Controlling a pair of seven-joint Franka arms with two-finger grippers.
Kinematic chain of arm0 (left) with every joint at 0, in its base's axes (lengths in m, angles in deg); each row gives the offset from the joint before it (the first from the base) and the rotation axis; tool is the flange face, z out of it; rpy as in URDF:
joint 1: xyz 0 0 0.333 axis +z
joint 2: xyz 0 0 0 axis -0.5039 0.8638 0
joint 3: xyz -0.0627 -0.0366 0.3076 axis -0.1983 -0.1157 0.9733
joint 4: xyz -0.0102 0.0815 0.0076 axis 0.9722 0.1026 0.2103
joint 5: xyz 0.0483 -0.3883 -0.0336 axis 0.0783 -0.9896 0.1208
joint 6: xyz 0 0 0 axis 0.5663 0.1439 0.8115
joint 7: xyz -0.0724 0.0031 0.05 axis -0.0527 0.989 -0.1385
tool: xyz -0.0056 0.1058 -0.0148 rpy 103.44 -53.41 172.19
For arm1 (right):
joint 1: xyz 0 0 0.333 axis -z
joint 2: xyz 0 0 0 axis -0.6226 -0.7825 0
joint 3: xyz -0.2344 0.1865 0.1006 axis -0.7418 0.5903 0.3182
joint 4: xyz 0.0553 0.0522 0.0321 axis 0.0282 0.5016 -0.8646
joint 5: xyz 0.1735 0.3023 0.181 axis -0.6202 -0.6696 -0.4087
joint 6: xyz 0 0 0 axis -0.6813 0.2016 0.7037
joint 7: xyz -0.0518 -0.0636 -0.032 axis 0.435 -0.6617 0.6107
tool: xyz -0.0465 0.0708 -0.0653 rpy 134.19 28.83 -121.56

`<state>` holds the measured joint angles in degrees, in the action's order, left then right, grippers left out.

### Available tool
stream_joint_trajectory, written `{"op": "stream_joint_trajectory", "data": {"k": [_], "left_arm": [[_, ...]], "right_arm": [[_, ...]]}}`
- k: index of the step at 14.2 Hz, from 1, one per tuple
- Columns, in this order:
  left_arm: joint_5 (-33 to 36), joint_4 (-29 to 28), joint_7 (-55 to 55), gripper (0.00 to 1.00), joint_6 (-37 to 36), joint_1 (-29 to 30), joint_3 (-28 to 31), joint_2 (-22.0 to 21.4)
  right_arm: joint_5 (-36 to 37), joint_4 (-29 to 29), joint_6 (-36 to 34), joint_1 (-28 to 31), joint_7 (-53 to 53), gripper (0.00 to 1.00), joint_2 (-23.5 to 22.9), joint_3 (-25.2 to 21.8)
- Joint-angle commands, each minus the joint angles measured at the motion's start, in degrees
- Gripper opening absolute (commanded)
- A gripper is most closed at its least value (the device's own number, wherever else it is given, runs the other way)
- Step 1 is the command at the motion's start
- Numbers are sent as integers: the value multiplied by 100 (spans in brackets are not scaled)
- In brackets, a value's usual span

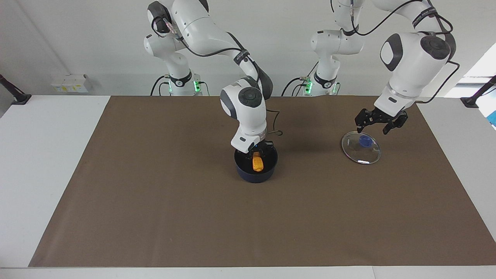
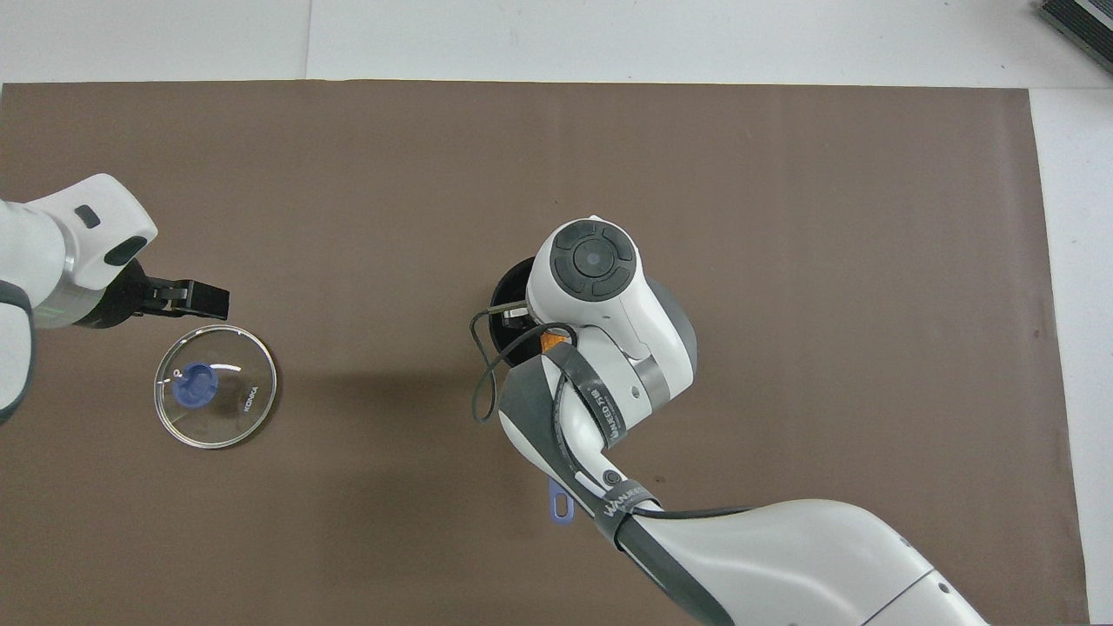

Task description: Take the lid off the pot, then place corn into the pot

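Observation:
The dark blue pot (image 1: 255,173) stands open in the middle of the mat, and its rim (image 2: 509,287) and handle tip (image 2: 561,506) show from overhead. My right gripper (image 1: 257,152) reaches down into the pot, shut on the orange corn (image 1: 257,163), which hangs upright inside the rim. From overhead only a sliver of the corn (image 2: 550,342) shows under the right arm's wrist. The glass lid (image 1: 360,148) with its blue knob lies flat on the mat toward the left arm's end (image 2: 216,385). My left gripper (image 1: 375,124) hovers open and empty high above the lid's edge (image 2: 196,297).
A brown mat (image 1: 155,201) covers the table, with bare white table (image 1: 38,155) at both ends. A loose black cable loop (image 1: 277,131) hangs from the right arm beside the pot. Black clamps (image 1: 15,97) sit at the table's corners nearest the robots.

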<state>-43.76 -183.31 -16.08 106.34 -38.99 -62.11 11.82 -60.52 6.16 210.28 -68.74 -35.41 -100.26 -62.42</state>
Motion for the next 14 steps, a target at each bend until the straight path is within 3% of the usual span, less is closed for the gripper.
{"op": "stream_joint_trajectory", "data": {"k": [1, 2, 4, 8, 14], "left_arm": [[28, 473, 110, 100, -514, -23, 42, 102], [45, 622, 119, 100, -707, 3, 42, 102], [81, 921, 154, 100, -1085, 29, 51, 102], [98, 1483, 286, 100, -1762, 56, 104, 119], [72, 1353, 313, 100, -1728, 47, 95, 31]], "right_arm": [[-140, 118, 129, 43, 164, 64, 51, 41], [-140, 118, 112, 43, 164, 73, 51, 41], [-113, 75, 68, 35, 164, 100, 51, 41], [-87, -13, 33, 61, 155, 100, 235, 23], [-25, -4, -459, 657, 155, 100, 1104, -21]]}}
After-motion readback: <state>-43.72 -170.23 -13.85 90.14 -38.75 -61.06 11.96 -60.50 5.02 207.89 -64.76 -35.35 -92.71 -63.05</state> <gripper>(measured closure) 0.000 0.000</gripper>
